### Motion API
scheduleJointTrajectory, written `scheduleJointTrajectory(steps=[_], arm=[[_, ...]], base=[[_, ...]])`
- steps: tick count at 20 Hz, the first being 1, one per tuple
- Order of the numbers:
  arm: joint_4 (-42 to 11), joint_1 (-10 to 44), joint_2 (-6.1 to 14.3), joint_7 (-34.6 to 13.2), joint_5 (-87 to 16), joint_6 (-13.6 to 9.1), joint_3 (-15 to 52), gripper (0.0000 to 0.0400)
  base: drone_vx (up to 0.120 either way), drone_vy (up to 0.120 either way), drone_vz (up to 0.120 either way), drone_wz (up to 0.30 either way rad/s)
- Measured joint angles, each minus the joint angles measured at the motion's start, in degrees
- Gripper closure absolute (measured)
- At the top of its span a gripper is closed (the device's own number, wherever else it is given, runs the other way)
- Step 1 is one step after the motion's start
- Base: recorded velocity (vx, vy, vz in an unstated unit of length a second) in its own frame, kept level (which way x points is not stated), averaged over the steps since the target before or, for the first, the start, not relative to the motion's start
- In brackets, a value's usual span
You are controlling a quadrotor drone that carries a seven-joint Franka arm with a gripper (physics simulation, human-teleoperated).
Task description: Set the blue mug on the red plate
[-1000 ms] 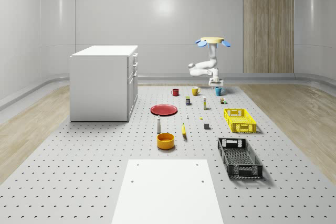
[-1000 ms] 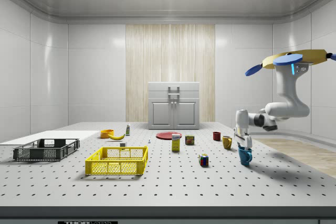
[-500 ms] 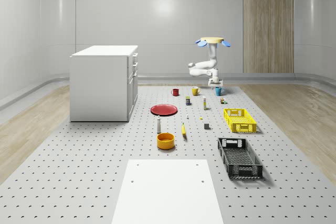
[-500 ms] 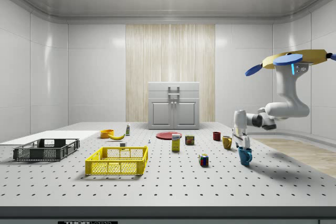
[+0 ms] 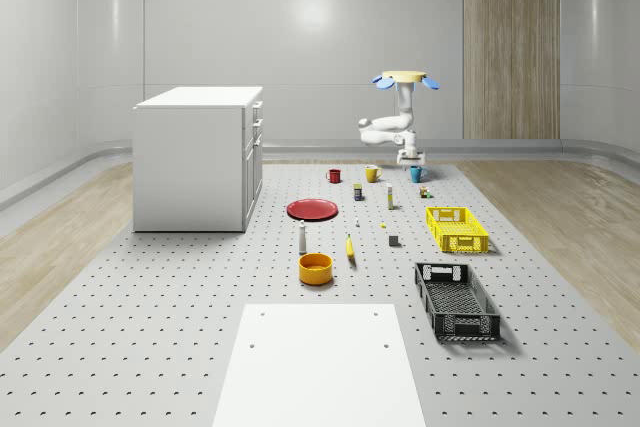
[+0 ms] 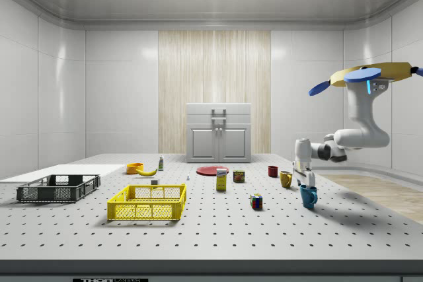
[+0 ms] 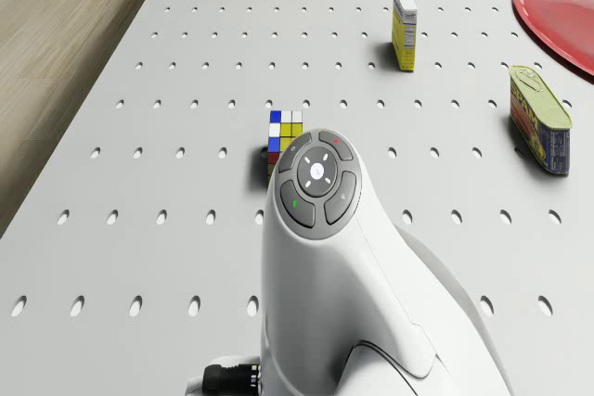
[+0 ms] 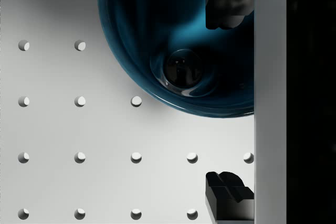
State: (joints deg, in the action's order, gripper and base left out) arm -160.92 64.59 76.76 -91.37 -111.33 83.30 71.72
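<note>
The blue mug [image 5: 415, 174] stands upright on the perforated table at the far side, near the side view's right [image 6: 308, 195]. My gripper [image 6: 305, 180] points straight down just above it and is open. In the wrist view the mug [image 8: 173, 45] is seen from above; one fingertip [image 8: 228, 3] is over its inside, the other fingertip [image 8: 228, 195] is outside its rim, and the gripper [image 8: 228, 99] straddles the wall. The red plate [image 5: 313, 209] lies flat toward the cabinet [image 7: 561, 6]. The drone [image 6: 370, 74] hovers beyond the mug, at the table's far edge.
A yellow mug [image 5: 372, 173] and a red mug [image 5: 334, 175] stand to the whole-scene view's left of the blue one. A Rubik's cube [image 7: 284, 133], a tin [image 7: 538, 118] and a small box [image 7: 405, 27] lie between mug and plate. Yellow crate [image 5: 456, 228], black crate [image 5: 456, 299], white cabinet [image 5: 198, 157].
The gripper hand has shifted very slightly toward the side view's left above the mug. The mug, plate and drone stand as before.
</note>
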Motion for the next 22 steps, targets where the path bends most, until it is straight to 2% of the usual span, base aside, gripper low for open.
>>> scheduleJointTrajectory(steps=[6,7,9,12,16,22], arm=[[-0.08,0.09,1.07,-0.26,-0.15,1.15,-0.53,0.0],[-0.08,0.12,1.22,-0.3,-0.13,1.3,-0.55,0.0066],[-0.07,0.2,1.51,-0.39,-0.05,1.59,-0.57,0.0158],[-0.05,0.33,1.92,-0.51,0.09,1.98,-0.56,0.0233],[-0.02,0.51,2.44,-0.67,0.3,2.47,-0.5,0.0275],[-0.16,0.74,3.12,-0.96,1.31,2.8,0.35,0.0295]], base=[[0.0,0.0,0.0,0.0],[0.0,0.0,0.0,0.0],[0.0,0.0,0.0,0.0],[0.0,0.0,0.0,0.0],[0.0,0.0,0.0,0.0],[0.0,0.0,0.0,0.0]])
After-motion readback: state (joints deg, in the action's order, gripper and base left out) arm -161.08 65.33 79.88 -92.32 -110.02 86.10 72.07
